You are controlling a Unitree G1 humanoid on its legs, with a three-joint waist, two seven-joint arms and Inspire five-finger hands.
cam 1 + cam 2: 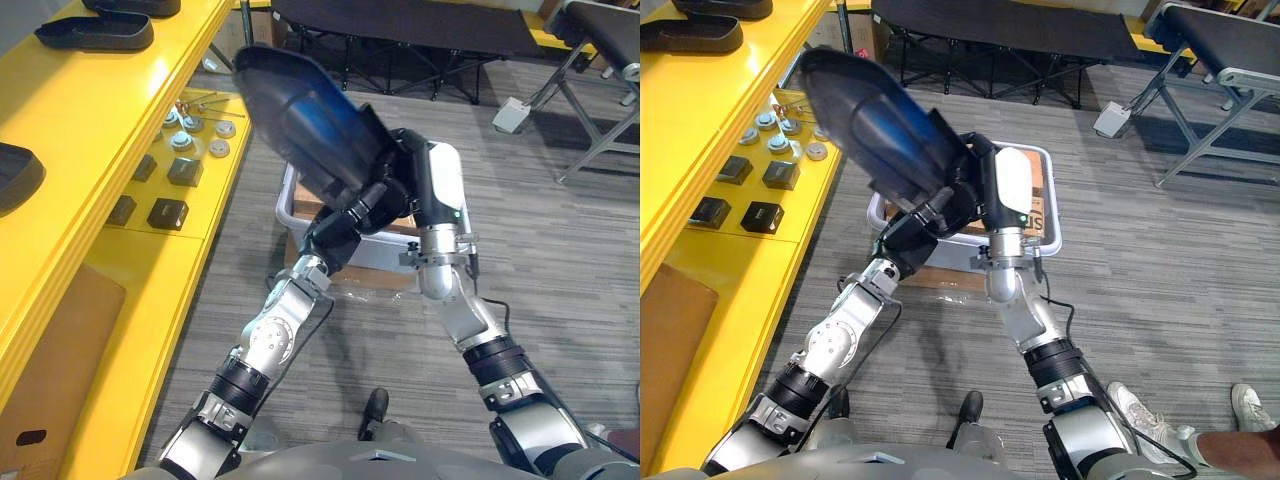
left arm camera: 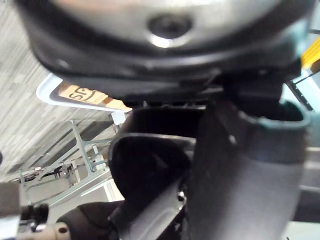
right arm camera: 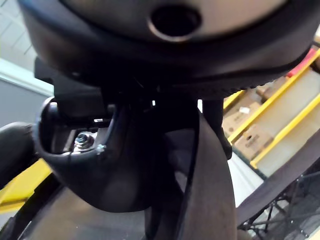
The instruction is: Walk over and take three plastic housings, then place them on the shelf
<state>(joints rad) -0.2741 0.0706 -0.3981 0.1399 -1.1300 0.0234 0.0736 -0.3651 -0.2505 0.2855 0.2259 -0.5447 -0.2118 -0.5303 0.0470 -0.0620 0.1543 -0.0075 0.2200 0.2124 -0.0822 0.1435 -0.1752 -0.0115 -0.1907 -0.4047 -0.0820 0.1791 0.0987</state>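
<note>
Housing (image 1: 300,120) aloft | right hand (image 1: 412,165) seemingly supporting, left hand open | contact hidden

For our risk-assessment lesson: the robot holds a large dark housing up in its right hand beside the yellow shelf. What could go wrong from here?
1. The plastic housing is held at its lower end only, by the right hand; its long free end could tip or slip.
2. The yellow shelf already carries other housings; the new one may knock them.
</note>
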